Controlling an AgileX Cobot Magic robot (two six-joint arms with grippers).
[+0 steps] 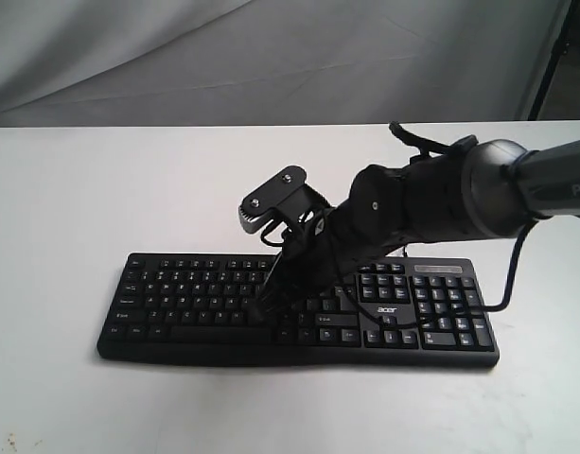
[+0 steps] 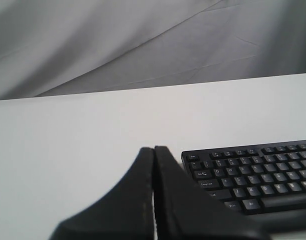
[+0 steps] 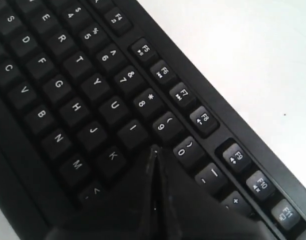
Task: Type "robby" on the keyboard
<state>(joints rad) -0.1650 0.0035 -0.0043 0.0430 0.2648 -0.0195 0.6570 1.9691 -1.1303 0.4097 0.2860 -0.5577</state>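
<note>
White table (image 1: 72,208) around black keyboard (image 1: 190,293)

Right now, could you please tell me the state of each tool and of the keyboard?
left tool: shut, off the end of the keyboard, clear of its keys.
right tool: shut, tip down among the keys between I and 0; whether it is pressing one cannot be told.
keyboard: lying flat on the white table, keys facing up.
</note>
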